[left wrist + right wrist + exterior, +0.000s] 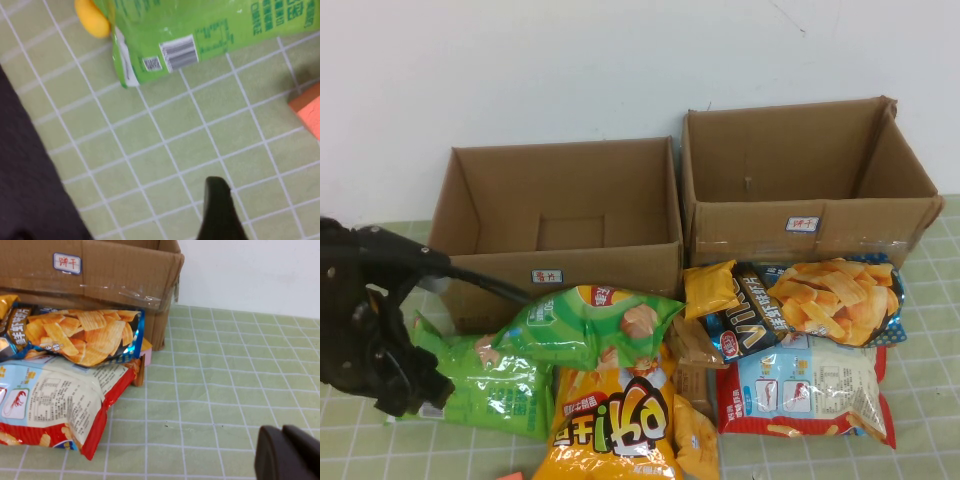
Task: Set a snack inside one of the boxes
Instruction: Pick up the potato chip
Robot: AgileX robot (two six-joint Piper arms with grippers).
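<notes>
Two open cardboard boxes stand at the back, the left box and the right box. In front lies a heap of snack bags: a green one, another green one, a yellow one, a blue-edged chips bag and a red-and-white bag. My left gripper hangs well above the table at the left, beside the lower green bag. One finger shows over bare mat, the jaws apart and empty. My right gripper is shut and empty over the mat, right of the chips bag.
A green checked mat covers the table. An orange block lies on the mat near the left gripper. A white wall rises behind the boxes. The right box's corner stands well ahead of the right gripper, to the left.
</notes>
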